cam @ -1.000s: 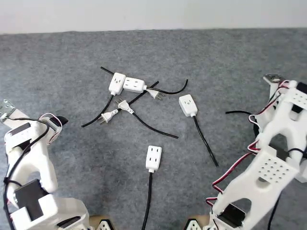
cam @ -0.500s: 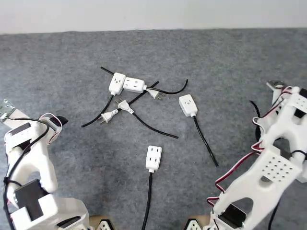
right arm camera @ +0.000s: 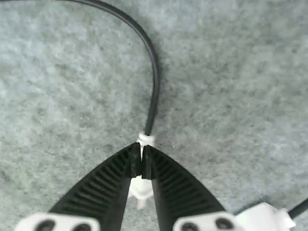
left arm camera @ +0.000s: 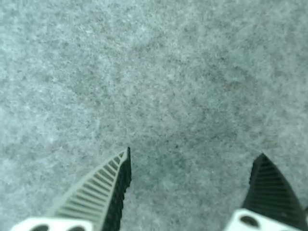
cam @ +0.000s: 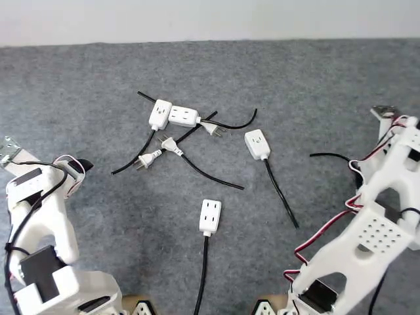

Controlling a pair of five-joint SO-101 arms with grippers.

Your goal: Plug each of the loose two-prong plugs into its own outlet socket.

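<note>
My right gripper (right arm camera: 141, 156) is shut on a white two-prong plug (right arm camera: 140, 188), whose black cord (right arm camera: 153, 86) curves away over the felt. The high view has that cord (cam: 330, 156) trailing left from the right arm (cam: 377, 216). Three loose plugs (cam: 213, 130) (cam: 169, 144) (cam: 149, 158) lie mid-mat among crossing cords. Two white outlet sockets (cam: 160, 114) (cam: 184, 116) lie touching at the back. Another socket (cam: 256, 144) lies right of centre and one more (cam: 210, 216) lies at the front. My left gripper (left arm camera: 194, 156) hangs open over bare felt, at the mat's left side.
The grey felt mat (cam: 315, 85) covers the table up to a pale wall at the back. Black cords (cam: 211, 176) (cam: 281, 193) (cam: 202, 272) run across the middle and toward the front edge. The left arm (cam: 39, 223) stands at the front left.
The right arm has drifted slightly to the right with the plug held. Its black cord swung upward half a second ago and now trails left again. The left arm has not moved.
</note>
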